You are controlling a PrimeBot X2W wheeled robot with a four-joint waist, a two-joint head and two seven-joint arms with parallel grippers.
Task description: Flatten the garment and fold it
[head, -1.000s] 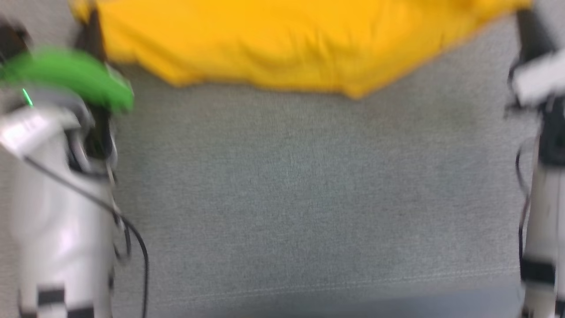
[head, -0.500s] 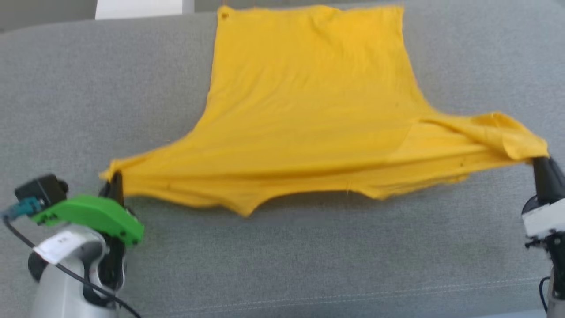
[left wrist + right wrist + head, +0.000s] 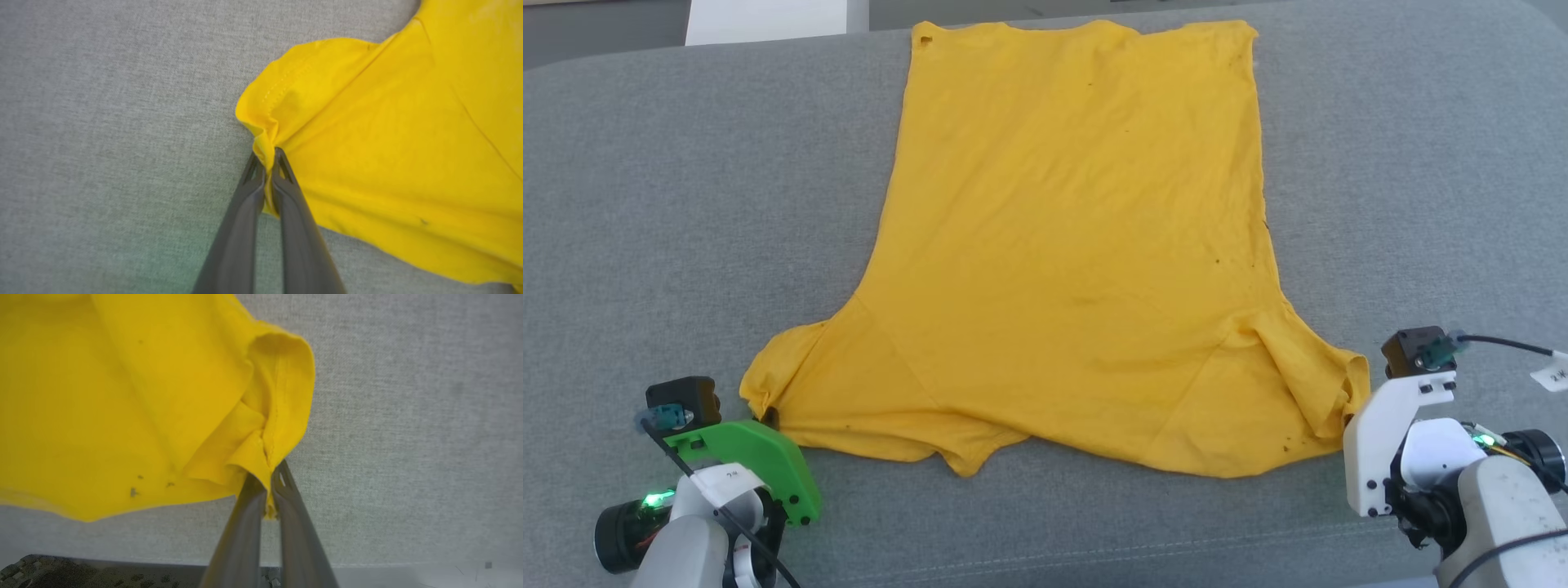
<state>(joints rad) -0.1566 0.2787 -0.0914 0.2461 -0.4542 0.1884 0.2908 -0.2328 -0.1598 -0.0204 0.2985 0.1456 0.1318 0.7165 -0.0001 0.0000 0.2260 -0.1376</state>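
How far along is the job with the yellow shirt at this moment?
Done: the garment lies spread almost flat on the grey surface. In hand: the left gripper and the right gripper are each shut on a sleeve edge; the right sleeve is bunched. Left: smoothing that sleeve, then every fold; none is made yet.

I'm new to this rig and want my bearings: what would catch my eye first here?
A mustard-yellow T-shirt dominates, spread almost flat on the grey fabric surface, hem far, sleeves near the robot. The left pincer is shut on the edge of the left sleeve, and the right pincer on the right sleeve, which lies bunched.
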